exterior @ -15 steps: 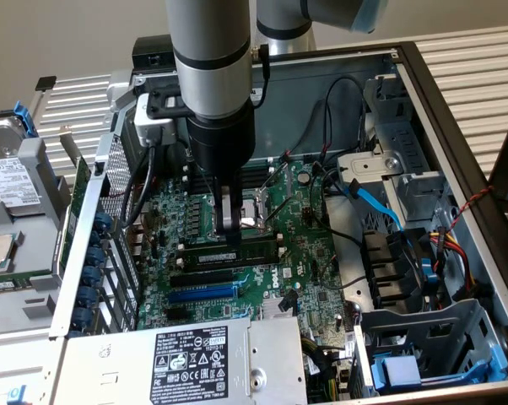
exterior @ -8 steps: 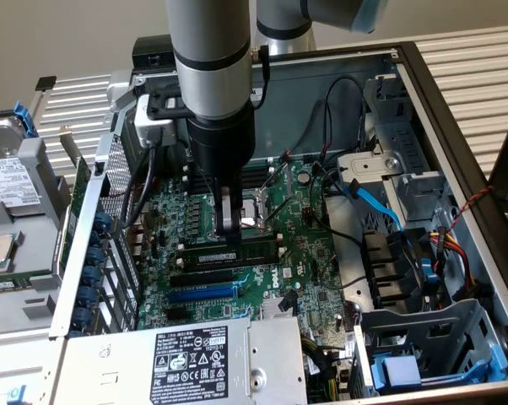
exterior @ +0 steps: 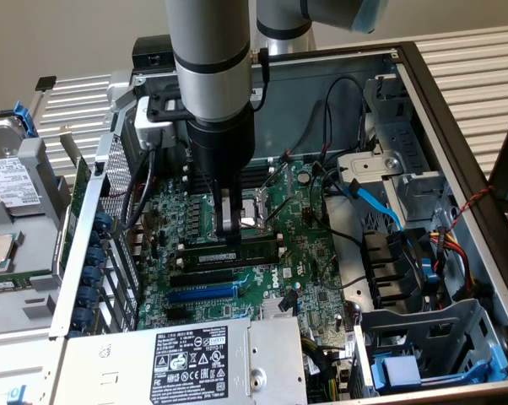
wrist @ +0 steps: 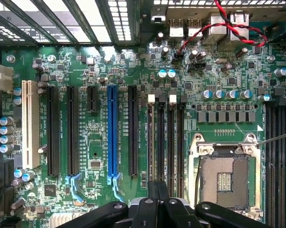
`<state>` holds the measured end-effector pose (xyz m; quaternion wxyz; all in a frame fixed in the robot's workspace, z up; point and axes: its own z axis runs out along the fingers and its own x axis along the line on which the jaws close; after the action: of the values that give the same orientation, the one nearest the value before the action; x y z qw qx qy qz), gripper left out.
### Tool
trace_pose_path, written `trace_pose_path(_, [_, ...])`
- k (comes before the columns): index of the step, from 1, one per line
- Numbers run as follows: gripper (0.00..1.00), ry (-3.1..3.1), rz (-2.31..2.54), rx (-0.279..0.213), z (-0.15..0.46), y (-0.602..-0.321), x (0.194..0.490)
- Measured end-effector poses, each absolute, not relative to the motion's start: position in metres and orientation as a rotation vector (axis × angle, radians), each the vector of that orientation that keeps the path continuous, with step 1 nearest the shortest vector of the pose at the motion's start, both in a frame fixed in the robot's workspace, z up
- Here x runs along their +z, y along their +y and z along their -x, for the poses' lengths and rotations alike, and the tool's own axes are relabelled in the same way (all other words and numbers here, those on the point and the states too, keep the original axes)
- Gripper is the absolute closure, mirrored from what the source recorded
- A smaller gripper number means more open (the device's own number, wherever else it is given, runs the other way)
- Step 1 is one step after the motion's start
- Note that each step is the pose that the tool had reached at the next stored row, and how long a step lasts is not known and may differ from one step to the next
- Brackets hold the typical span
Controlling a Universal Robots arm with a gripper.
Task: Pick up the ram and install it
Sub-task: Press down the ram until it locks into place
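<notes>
**Gripper shut over the memory slots**

The blue slot (exterior: pixel 202 294) lay nearer the exterior view's front than the ram. Beyond it, the ram (exterior: pixel 237 251) lay along a black slot beside the CPU socket (exterior: pixel 247 209), parallel to the blue slot. The gripper (exterior: pixel 229 239) stood directly above the ram's middle, fingers closed narrow, touching it.

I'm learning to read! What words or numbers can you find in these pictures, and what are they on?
"DELL" reads for sure.
Power supply label: rows of print and symbols, too small.
Hard drive sticker: lines of text, too blurred.
Motherboard: white print beside the slots reads "DELL".
Blue slot: no words on it.
</notes>
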<state>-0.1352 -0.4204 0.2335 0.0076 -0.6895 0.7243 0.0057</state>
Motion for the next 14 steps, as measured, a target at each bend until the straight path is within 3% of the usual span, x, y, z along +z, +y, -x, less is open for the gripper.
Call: trace_pose_path(14, [0.88,2.264,2.155,0.021,0.1363,-0.4221,0.2331])
